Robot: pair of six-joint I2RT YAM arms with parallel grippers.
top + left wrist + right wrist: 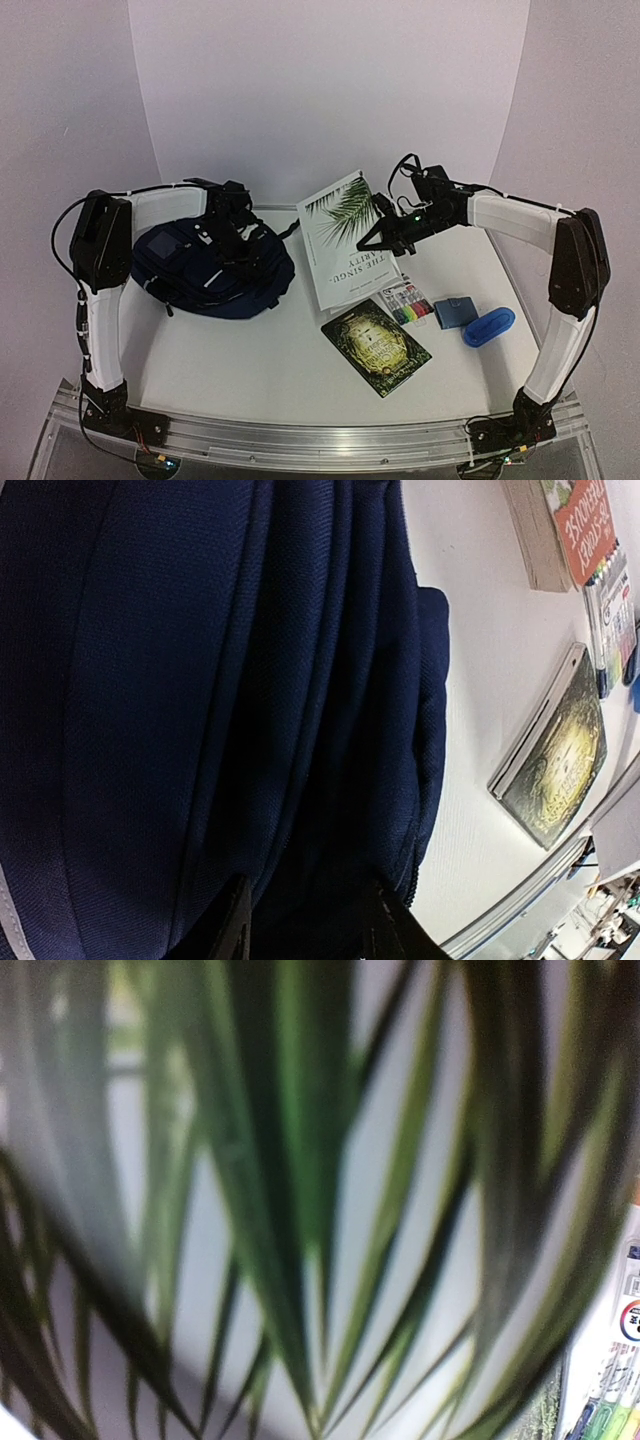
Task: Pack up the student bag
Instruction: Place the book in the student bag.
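Backpack [205, 268] lies on the left side of the counter [270, 360], with the left gripper [312, 922] right against its navy fabric, fingers apart. Right gripper [380, 238] sits at the right edge of the white palm-leaf book [335, 255]. Its wrist view shows only blurred cover, so can't tell if it's apart or clamped.
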